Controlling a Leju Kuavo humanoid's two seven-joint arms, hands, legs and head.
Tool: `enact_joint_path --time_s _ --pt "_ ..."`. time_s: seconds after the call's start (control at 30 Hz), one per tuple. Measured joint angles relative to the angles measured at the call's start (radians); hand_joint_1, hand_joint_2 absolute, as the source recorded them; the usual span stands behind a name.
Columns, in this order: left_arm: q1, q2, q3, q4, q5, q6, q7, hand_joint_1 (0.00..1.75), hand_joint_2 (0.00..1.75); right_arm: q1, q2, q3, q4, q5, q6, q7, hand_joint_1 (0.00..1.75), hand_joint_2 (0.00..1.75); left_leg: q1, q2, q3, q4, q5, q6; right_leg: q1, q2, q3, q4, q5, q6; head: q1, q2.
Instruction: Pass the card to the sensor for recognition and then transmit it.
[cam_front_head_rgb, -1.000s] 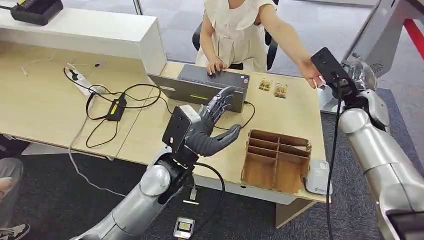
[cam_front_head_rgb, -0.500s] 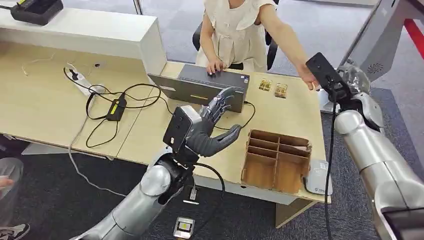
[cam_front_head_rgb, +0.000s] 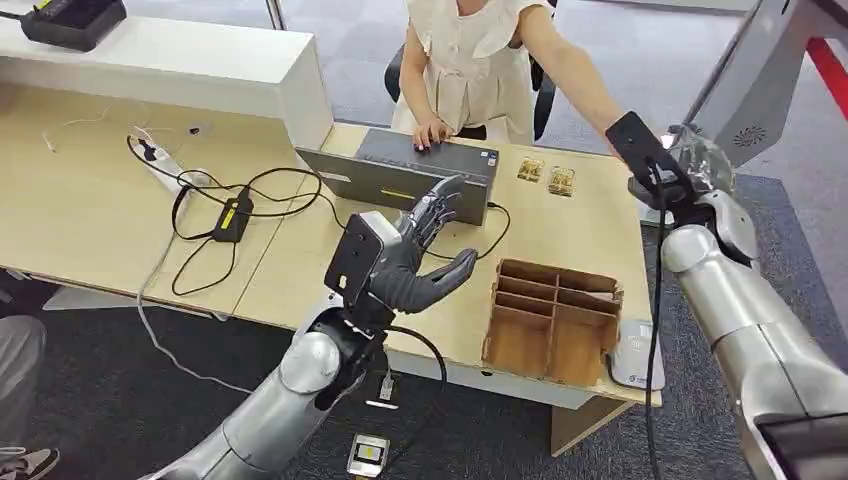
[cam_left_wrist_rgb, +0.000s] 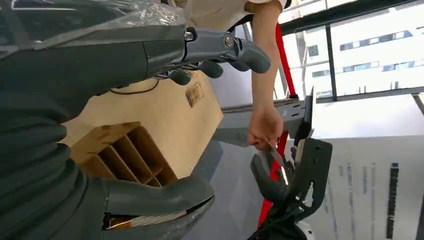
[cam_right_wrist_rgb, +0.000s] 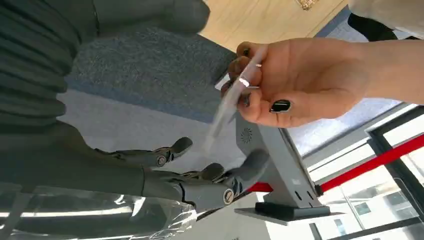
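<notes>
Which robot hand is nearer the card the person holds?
Right. The right hand is open just beside the card; the left hand hovers over the desk, well away.

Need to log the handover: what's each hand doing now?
Left hand: open, holding nothing.
Right hand: open; the person's hand holds the card.

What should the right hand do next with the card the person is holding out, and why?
Probably close the right hand on the card: the person's hand still pinches it just above the open fingers, which hold nothing.
</notes>
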Motion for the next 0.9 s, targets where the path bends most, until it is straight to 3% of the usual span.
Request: enact_joint_path --time_s 0.1,0.13,0.47,0.5,0.67,0.9 --pt "0.003 0.004 0.000 0.000 -0.003 0.004 0.002 0.00 1.75 -0.003 0.003 0.001 0.000 -0.019 -0.025 -0.028 0.00 1.75 0.000 0.000 0.000 0.000 0.000 0.000 0.000 0.000 0.000 0.000 0.000 0.000 0.000 0.000" --pt "0.004 0.005 0.000 0.000 -0.004 0.007 0.004 0.00 1.75 -0.004 0.005 0.002 0.000 -0.032 -0.038 -0.042 0.00 0.00 0.000 0.000 0.000 0.000 0.000 0.000 0.000 0.000 0.000 0.000 0.000 0.000 0.000 0.000" --pt "0.017 0.013 -0.001 -0.003 -0.011 0.035 0.010 0.00 1.75 -0.015 0.012 0.002 -0.032 -0.156 -0.103 -0.150 0.00 0.00 0.000 0.000 0.000 0.000 0.000 0.000 0.000 0.000 0.000 0.000 0.000 0.000 0.000 0.000" --pt "0.018 0.013 -0.002 -0.003 -0.013 0.039 0.010 0.00 1.75 -0.015 0.013 0.002 -0.039 -0.177 -0.106 -0.161 0.00 1.75 0.000 0.000 0.000 0.000 0.000 0.000 0.000 0.000 0.000 0.000 0.000 0.000 0.000 0.000" --pt "0.035 0.020 0.002 -0.016 -0.029 0.058 0.012 0.00 1.75 0.013 0.010 -0.003 -0.123 -0.335 -0.130 -0.198 0.00 1.75 0.000 0.000 0.001 0.000 0.000 0.000 0.001 0.000 0.000 0.000 0.000 0.000 0.000 0.000" --pt "0.071 0.036 0.024 -0.037 -0.043 0.072 0.012 0.00 1.75 0.280 -0.054 -0.027 -0.495 -0.396 -0.171 -0.075 0.00 1.75 0.001 0.000 0.000 0.000 0.000 0.000 0.001 0.000 0.000 0.000 0.000 0.000 0.000 0.000"
